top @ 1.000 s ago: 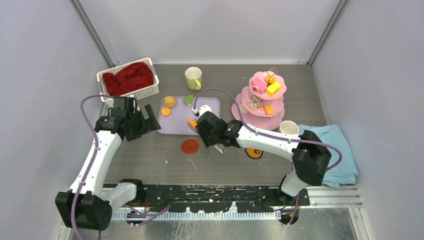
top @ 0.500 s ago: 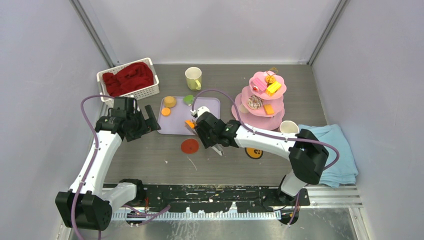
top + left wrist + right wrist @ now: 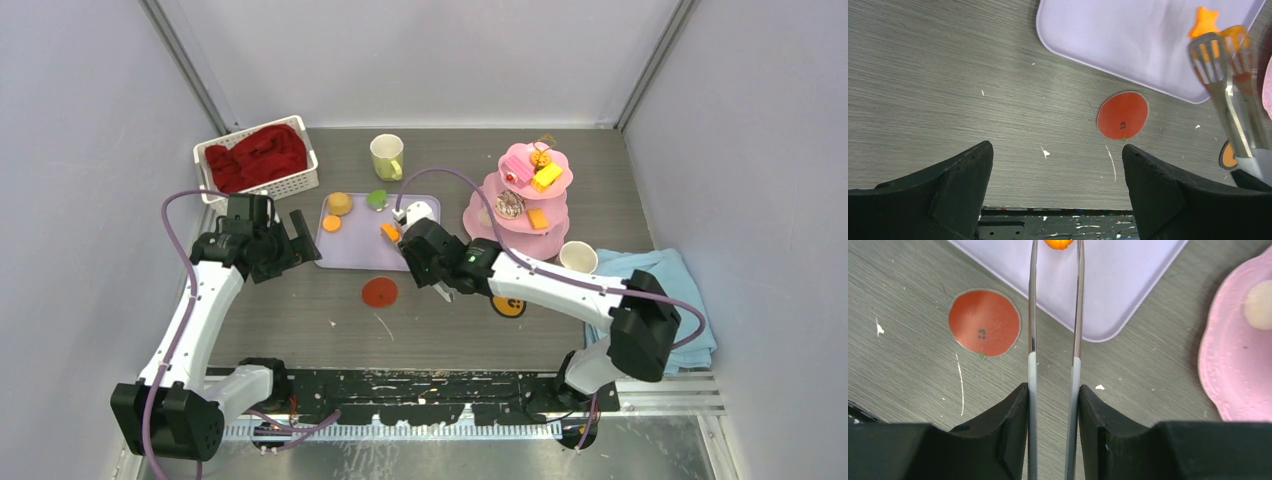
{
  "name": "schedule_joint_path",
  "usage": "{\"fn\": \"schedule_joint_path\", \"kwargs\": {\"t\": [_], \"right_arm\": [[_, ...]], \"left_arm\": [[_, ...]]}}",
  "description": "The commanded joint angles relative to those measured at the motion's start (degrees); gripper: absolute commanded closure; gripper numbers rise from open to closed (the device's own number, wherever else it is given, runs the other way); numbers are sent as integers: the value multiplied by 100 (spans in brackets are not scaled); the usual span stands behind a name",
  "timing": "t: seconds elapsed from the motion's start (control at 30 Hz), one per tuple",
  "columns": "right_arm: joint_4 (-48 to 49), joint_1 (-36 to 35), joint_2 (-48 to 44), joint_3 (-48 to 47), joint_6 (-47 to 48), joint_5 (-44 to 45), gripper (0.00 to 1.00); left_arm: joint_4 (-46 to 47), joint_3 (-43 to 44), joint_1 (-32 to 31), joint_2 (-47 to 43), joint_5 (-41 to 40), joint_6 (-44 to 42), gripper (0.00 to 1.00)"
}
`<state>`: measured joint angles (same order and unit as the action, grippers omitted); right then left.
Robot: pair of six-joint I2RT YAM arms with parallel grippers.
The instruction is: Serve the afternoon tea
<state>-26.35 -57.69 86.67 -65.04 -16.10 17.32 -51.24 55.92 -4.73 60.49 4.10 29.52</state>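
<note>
Two grippers: right gripper (image 3: pixel 1054 395) is squeezing metal tongs (image 3: pixel 1032 315); left gripper (image 3: pixel 1055 150) is gaping wide, holding nothing.
Tong tips: pinching an orange sweet (image 3: pixel 1057 243), cut off by the frame edge, above the lilac tray (image 3: pixel 1128 285).
Beyond: pink stand (image 3: pixel 1238 365) is showing only its lowest tier's edge, right of the tray.

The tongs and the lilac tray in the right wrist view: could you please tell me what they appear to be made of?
Tongs: polished metal, probably steel. The arms are thin and mirror-bright, with matte grey sleeves lower down, perhaps silicone.
Tray: most likely moulded plastic. It has a smooth, even lilac surface with a soft sheen, a rounded corner and no visible grain.
</note>
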Motion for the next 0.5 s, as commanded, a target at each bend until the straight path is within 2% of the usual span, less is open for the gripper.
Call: {"fn": "schedule_joint_path", "kwargs": {"t": [0.0, 0.33, 0.47], "right_arm": [[1, -31, -730, 24, -69, 750, 82], [-624, 227, -1941, 876, -469, 1388, 82], [-932, 627, -2490, 1191, -710, 1323, 82]], "left_arm": [[147, 2, 38, -110, -12, -61, 0], [177, -27, 42, -124, 35, -73, 0], [167, -19, 39, -152, 23, -70, 0]]}}
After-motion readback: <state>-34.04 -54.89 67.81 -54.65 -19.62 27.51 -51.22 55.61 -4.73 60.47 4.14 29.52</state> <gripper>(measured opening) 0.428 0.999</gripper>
